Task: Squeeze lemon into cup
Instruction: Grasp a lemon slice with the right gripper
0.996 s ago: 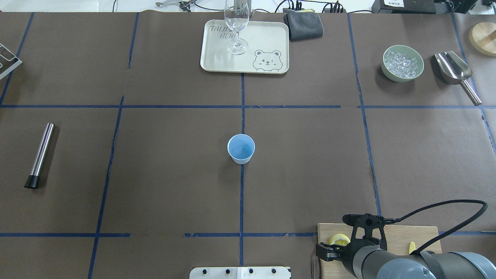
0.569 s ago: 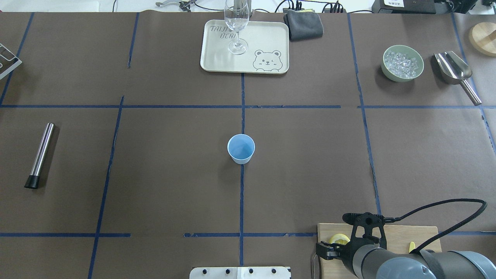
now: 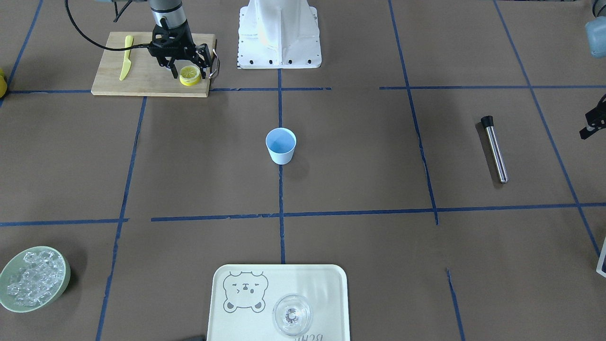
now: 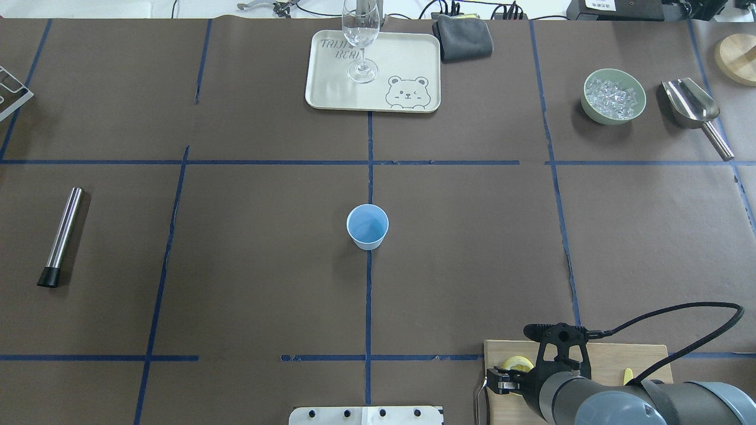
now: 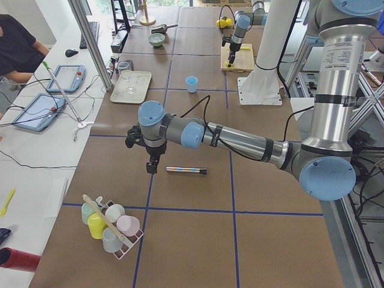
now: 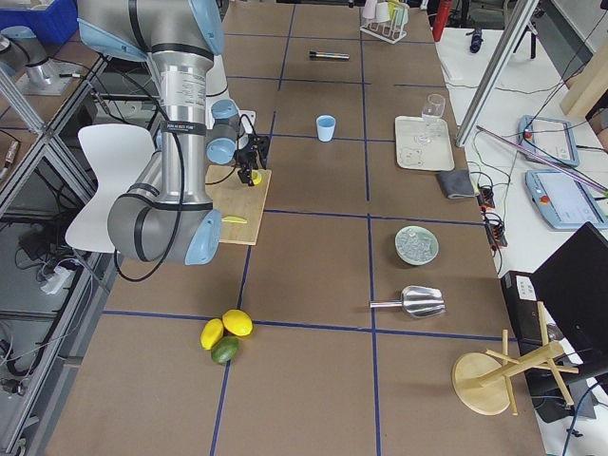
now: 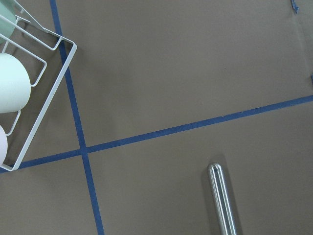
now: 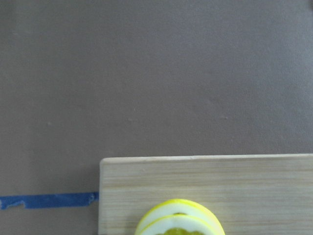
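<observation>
A brown-papered table [image 4: 266, 265] (gridded with blue tape [image 4: 367, 307]) stands beside a white side table.

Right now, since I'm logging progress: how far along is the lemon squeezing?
Done: little so far. The cup stands alone mid-table and looks empty. In hand: the right gripper is low over the cutting board, open, with a finger on either side of the lemon, which lies on the board. Left: close on the lemon, carry it over the cup and squeeze.
</observation>
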Motion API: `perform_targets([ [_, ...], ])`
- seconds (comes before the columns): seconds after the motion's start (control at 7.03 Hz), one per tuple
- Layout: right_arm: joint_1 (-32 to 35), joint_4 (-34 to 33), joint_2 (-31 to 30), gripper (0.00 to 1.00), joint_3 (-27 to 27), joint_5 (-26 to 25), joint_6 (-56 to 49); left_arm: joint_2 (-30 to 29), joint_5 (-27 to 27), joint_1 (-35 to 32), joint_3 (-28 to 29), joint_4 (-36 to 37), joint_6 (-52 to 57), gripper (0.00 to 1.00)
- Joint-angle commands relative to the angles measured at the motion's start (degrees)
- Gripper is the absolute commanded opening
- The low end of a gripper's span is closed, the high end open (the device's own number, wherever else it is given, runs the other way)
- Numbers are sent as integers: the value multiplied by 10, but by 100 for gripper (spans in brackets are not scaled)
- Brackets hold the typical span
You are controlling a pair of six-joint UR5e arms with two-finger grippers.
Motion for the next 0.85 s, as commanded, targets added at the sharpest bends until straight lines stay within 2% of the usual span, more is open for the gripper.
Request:
perform_targets([
  [0.0,2,0,-1,31,2,1,0,0,0,0,-1,1,-1,100],
  [0.71,16,-3,-7,32,19,7,0,-1,0,0,-8,1,-3,100],
])
